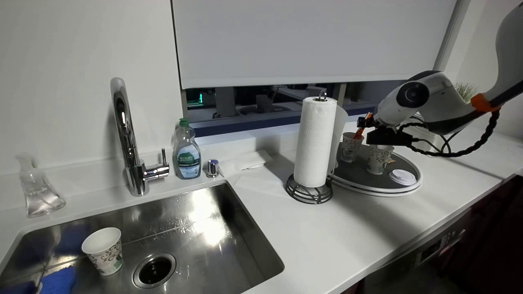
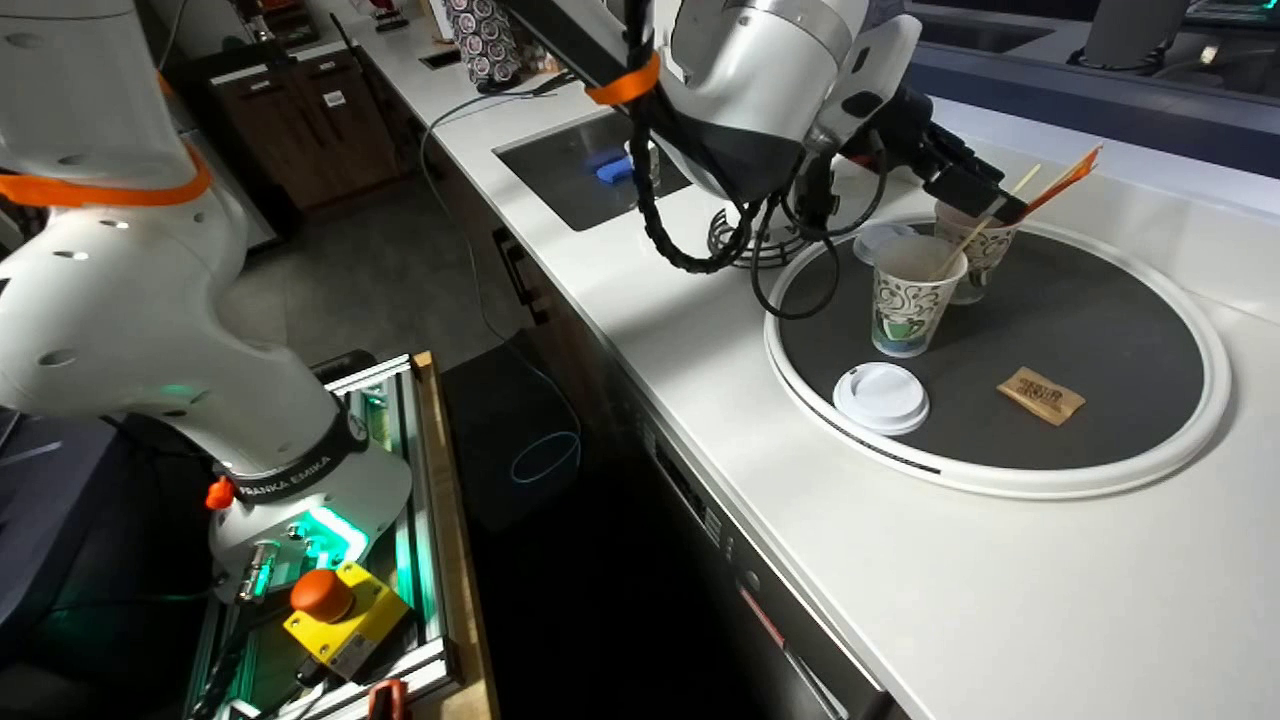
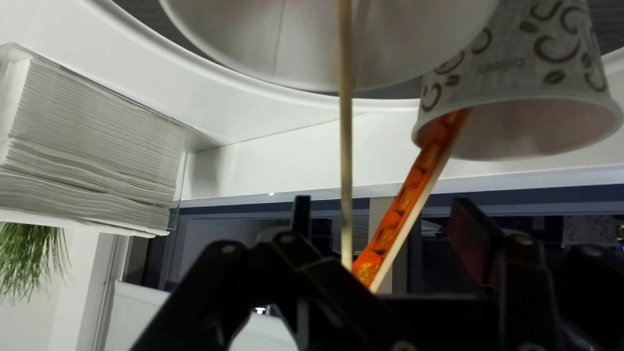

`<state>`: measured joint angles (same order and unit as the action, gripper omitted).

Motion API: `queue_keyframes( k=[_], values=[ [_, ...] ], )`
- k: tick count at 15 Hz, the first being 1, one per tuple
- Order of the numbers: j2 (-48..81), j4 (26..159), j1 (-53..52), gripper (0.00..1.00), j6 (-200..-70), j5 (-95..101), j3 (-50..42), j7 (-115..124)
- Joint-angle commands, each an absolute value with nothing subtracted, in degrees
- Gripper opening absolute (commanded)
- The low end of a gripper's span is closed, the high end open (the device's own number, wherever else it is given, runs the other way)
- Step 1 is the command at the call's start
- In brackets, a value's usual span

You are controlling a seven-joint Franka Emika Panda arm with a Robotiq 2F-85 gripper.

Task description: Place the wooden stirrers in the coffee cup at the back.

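Note:
Two patterned paper cups stand on the dark round tray (image 2: 1130, 330). The near cup (image 2: 905, 310) holds a thin tan wooden stirrer (image 3: 346, 146), leaning up past my gripper. The back cup (image 2: 985, 260) holds an orange-wrapped stick (image 3: 404, 195) with a pale stirrer (image 3: 414, 214) alongside it; the orange stick also shows in both exterior views (image 1: 360, 131) (image 2: 1070, 180). My gripper (image 3: 381, 209) is over the cups, its fingers wide apart. The sticks show between the fingers in the upside-down wrist view, their ends hidden behind the left finger. It also shows in both exterior views (image 1: 365, 127) (image 2: 1000, 205).
A paper towel roll (image 1: 315, 143) stands beside the tray. A white lid (image 2: 880, 398), a clear lid (image 2: 880, 240) and a brown packet (image 2: 1040, 395) lie on the tray. A napkin stack (image 3: 92, 151) stands behind. The sink (image 1: 204, 245) holds another cup (image 1: 104, 251).

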<state>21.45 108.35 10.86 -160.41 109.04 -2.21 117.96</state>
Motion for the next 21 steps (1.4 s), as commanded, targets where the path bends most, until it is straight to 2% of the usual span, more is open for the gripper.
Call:
queue_keyframes(
  k=[1, 5, 7, 21],
  values=[
    [23.3, 106.6, 10.9, 0.42, -161.1, 107.7, -2.1, 116.0],
    [19.1, 110.4, 10.6, 0.11, -160.5, 108.9, -1.9, 117.7],
    [17.8, 111.7, 10.5, 0.0, -160.3, 109.0, -1.9, 117.9],
    [2.1, 115.8, 10.8, 0.02, -157.5, 118.7, -2.2, 127.1]
  ],
)
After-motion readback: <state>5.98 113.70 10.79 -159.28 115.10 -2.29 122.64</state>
